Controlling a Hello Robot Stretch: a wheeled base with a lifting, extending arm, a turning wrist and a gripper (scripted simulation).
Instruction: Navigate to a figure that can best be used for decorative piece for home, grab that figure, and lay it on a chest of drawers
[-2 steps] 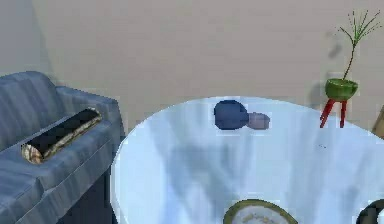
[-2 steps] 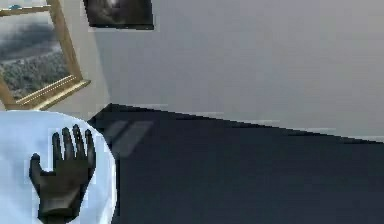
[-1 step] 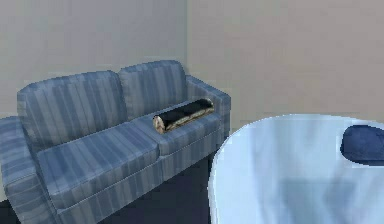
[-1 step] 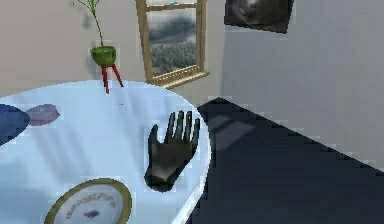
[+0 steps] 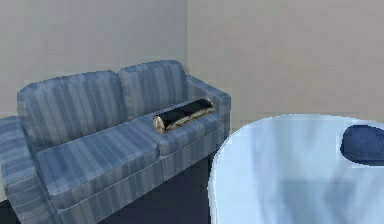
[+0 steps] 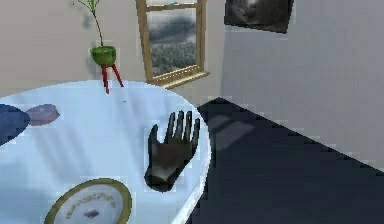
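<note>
A dark hand-shaped figure (image 6: 172,150) stands upright, fingers pointing up, on a round pale blue-white table (image 6: 100,140) near its right rim in the arm side view. The same table (image 5: 270,175) fills the lower right of the forward view.
A blue striped sofa (image 5: 90,140) stands against the wall, with a dark roll with tan ends (image 5: 186,116) on its seat. On the table lie a dark blue cap-like thing (image 5: 362,143), a gold-rimmed plate (image 6: 90,205) and a small grey disc (image 6: 42,115). A potted plant (image 6: 103,52), a window (image 6: 174,40) and a wall picture (image 6: 258,12) stand beyond; dark floor (image 6: 290,160) lies open to the right.
</note>
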